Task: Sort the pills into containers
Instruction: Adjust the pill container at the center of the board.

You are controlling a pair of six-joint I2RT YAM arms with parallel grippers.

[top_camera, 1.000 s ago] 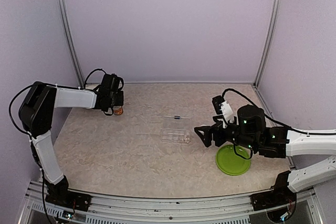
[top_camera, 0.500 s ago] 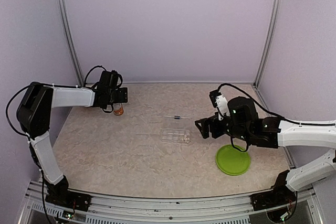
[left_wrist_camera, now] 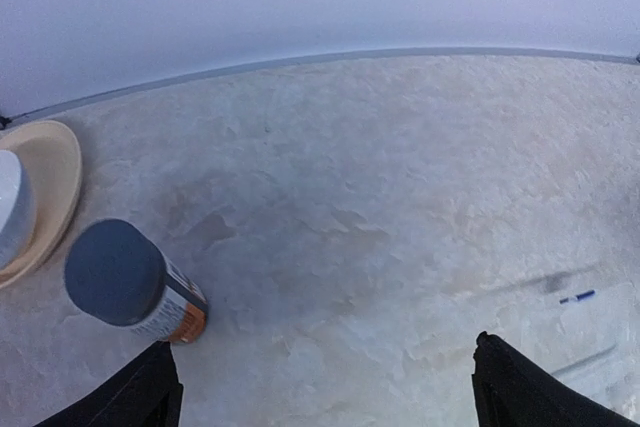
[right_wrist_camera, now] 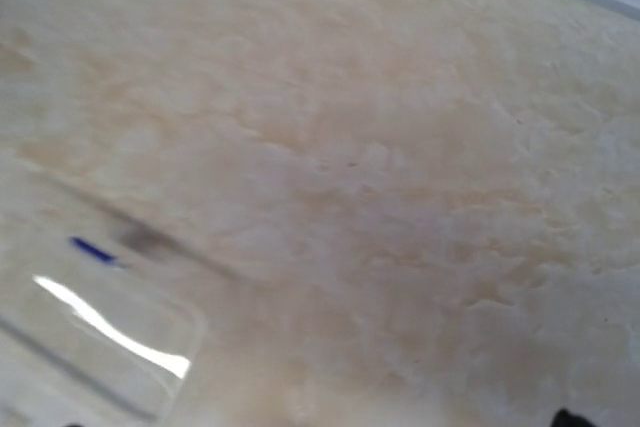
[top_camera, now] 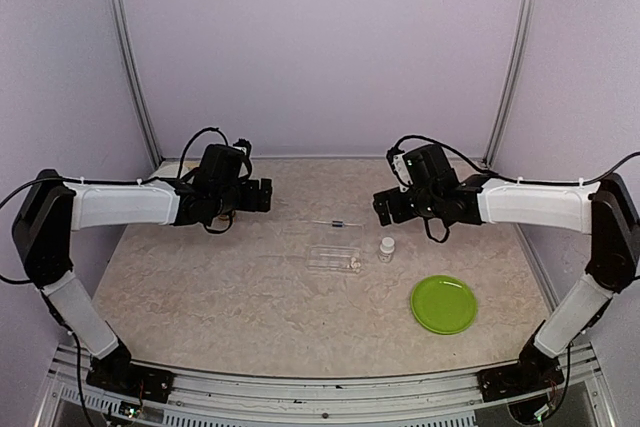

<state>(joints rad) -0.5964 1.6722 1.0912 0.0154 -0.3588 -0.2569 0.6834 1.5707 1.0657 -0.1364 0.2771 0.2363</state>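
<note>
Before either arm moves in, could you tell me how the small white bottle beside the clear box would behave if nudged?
The small white bottle stands upright and narrow, so a nudge near its cap would probably tip it. It looks round, so once down it may roll, perhaps against the clear box beside it. Being so small, it is likely light.
</note>
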